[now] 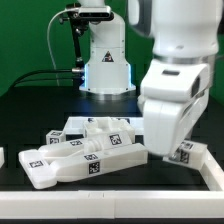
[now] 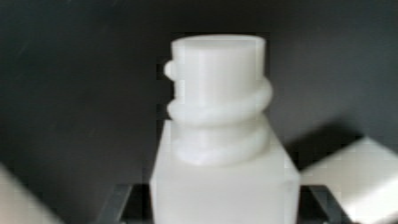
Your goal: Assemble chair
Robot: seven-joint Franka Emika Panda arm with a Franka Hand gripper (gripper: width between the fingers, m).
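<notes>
In the wrist view a white chair leg with a round threaded end stands out straight from my gripper. Its square body fills the gap between the two dark fingers, which press on both sides, so the gripper is shut on it. In the exterior view my arm's white hand hangs low over the table at the exterior view's right. It hides the fingertips and part of the leg. Several white chair parts with marker tags lie close together just to the exterior view's left of the hand.
The held leg's tagged end shows at the exterior view's lower right of the hand. A white piece sits at the far left edge. The robot base stands behind. In the wrist view white parts lie below the leg.
</notes>
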